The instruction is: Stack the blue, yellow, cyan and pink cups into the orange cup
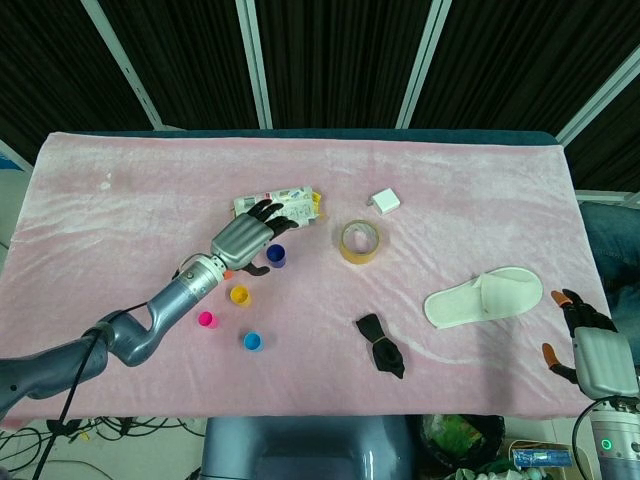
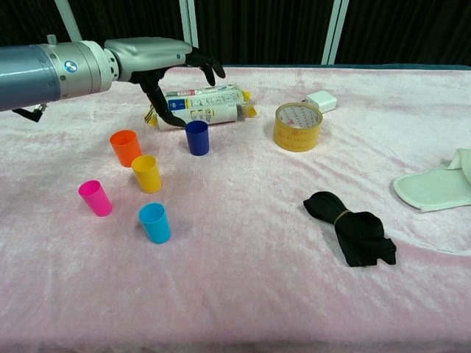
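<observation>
Five cups are standing upright and apart on the pink cloth (image 2: 243,294): the orange cup (image 2: 126,147), the yellow cup (image 2: 147,173) just in front of it, the pink cup (image 2: 96,198) and the cyan cup (image 2: 154,223) nearer the front edge, and the blue cup (image 2: 196,137) farther back, near a wrapped packet (image 2: 200,106). None of the cups is sitting inside another. The left hand (image 2: 158,62) is hovering over the cloth above and just left of the blue cup, with its fingers (image 2: 210,66) apart and holding nothing; the thumb is pointing down toward the left side of the blue cup, though whether it is touching the cup cannot be told. In the head view the left hand (image 1: 245,240) is lying between the packet (image 1: 290,205) and the blue cup (image 1: 276,256), partly covering the orange cup. The right hand (image 1: 590,345) is showing only at the lower right corner of the head view, over the right edge of the cloth, with its fingers apart and nothing in them. A roll of tape (image 2: 297,126), a small white box (image 2: 321,101), a black bundle (image 2: 353,229) and a white slipper (image 1: 483,297) are lying on the right half of the cloth, well apart from the cups.
</observation>
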Motion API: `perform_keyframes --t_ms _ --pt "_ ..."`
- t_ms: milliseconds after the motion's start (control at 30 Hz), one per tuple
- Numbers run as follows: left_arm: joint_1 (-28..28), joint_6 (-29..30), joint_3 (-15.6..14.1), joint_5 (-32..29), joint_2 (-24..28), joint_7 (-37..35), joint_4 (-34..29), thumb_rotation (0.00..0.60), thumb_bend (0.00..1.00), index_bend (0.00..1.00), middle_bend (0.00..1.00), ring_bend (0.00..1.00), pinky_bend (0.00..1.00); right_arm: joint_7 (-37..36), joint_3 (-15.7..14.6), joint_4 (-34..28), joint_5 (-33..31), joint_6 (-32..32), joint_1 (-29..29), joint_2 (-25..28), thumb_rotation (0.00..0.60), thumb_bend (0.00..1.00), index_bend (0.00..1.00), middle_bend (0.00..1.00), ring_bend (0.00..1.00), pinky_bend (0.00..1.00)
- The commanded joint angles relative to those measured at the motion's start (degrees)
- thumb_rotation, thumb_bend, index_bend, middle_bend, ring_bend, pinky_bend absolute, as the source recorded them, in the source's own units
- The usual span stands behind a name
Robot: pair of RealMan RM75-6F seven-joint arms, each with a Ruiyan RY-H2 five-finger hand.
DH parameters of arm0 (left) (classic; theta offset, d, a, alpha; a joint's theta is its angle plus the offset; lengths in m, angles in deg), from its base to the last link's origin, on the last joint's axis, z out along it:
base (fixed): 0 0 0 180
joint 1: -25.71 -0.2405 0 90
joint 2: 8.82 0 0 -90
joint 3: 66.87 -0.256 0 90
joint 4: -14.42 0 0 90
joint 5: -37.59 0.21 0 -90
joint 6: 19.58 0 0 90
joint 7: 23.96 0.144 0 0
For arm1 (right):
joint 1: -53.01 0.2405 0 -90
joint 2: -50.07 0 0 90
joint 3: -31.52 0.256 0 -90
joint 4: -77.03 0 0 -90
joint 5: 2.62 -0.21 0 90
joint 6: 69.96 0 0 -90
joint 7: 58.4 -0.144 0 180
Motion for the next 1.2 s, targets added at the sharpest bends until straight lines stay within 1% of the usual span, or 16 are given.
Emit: perform_keyframes --t_ms 33,233,500,733,900,1067,1100,1133,1200 --pt "1.2 -2.5 -0.2 -1.7 -2.2 2.1 2.6 0.600 0.22 0.17 0.24 0.00 0.01 0.0 0.0 0.0 0.0 0.0 0.0 0.0 0.600 0.30 0.16 0.10 0.18 0.24" --pt "2.0 -4.5 -0.6 -2.9 -4.7 2.4 6.0 0.600 0.26 0.20 0.27 0.00 0.01 -0.1 0.1 0.0 -0.2 -0.1 0.0 0.0 0.600 0.30 0.16 0.10 0.18 0.24" --pt "2.7 -5.2 -1.5 -2.5 -7.8 1.2 11.0 0.600 0.29 0.30 0.33 0.00 0.01 -0.2 0.1 -0.1 -0.3 -0.2 0.1 0.1 0.600 0.30 0.16 0.10 0.18 0.24" --pt "2.9 -5.2 -2.4 -1.8 -9.5 0.7 14.0 0.600 0.32 0.39 0.43 0.00 0.01 -0.2 0.0 -0.1 -0.4 -0.3 0.1 0.1 0.600 0.30 0.16 0.10 0.18 0.24" --pt "2.9 -4.6 -2.8 -1.2 -10.2 0.0 15.4 0.600 0.36 0.46 0.50 0.00 0.01 -0.3 0.1 -0.1 -0.4 -0.3 0.1 0.1 0.600 0.30 0.16 0.10 0.18 0.24" --pt "2.4 -3.0 -2.6 -0.9 -9.1 -0.6 14.7 0.600 0.37 0.47 0.51 0.00 0.01 -0.3 0.0 -0.1 -0.3 -0.3 0.1 0.1 0.600 0.30 0.17 0.10 0.18 0.24" --pt "2.2 -2.3 -2.4 -0.9 -8.3 -0.6 14.0 0.600 0.37 0.47 0.51 0.00 0.01 -0.3 0.0 -0.1 -0.3 -0.2 0.1 0.1 0.600 0.30 0.17 0.10 0.18 0.24" --pt "1.3 -0.2 -2.1 -0.7 -5.9 -0.4 12.0 0.600 0.37 0.47 0.50 0.00 0.01 -0.3 0.0 0.0 -0.3 -0.2 0.1 0.2 0.600 0.30 0.16 0.10 0.18 0.24" --pt "0.4 1.1 -2.2 -0.5 -2.8 0.2 8.5 0.600 0.37 0.47 0.50 0.00 0.01 -0.2 0.0 0.0 -0.3 -0.2 0.1 0.2 0.600 0.30 0.17 0.10 0.18 0.24"
